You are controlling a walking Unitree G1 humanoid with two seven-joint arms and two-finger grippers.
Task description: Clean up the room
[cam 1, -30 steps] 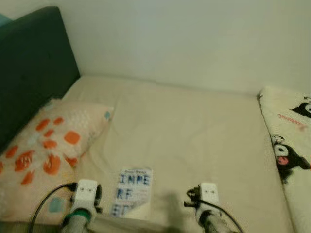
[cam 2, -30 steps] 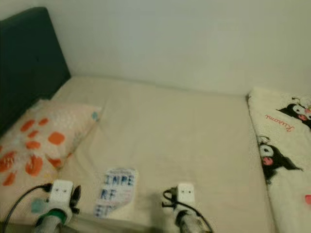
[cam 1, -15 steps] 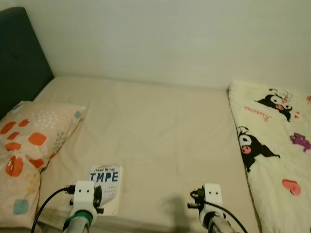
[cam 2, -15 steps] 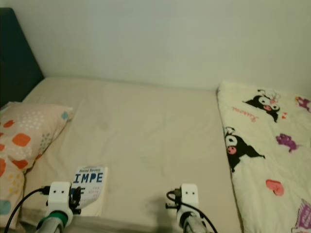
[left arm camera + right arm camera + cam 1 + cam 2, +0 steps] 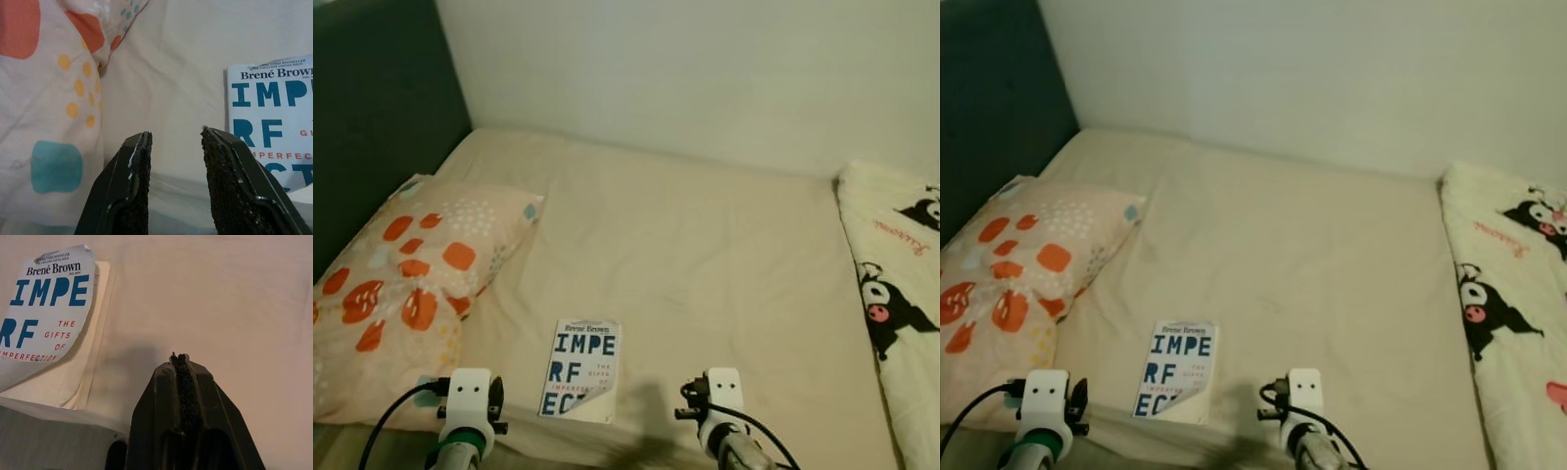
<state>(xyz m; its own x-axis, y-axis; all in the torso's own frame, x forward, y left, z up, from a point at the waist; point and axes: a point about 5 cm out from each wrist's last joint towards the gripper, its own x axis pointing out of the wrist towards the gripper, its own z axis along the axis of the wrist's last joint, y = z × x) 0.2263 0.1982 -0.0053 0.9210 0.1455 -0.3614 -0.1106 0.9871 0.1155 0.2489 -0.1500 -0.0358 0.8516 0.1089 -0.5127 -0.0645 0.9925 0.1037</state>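
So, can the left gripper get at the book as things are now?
Probably yes. The left gripper is open and above the bed's edge, with the book lying flat just beside it. The pillow is on the other side.

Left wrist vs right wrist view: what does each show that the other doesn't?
Left wrist alone: the pillow with orange, yellow and teal spots, beside the book, and the left gripper with its fingers apart, nothing between them.

Right wrist alone: the right gripper with its fingers pressed together, the book's curled-up cover corner, and the subtitle "The Gifts of Imperfection".

Both: the book, white with blue letters and "Brené Brown" on the cover, lying on the beige sheet.
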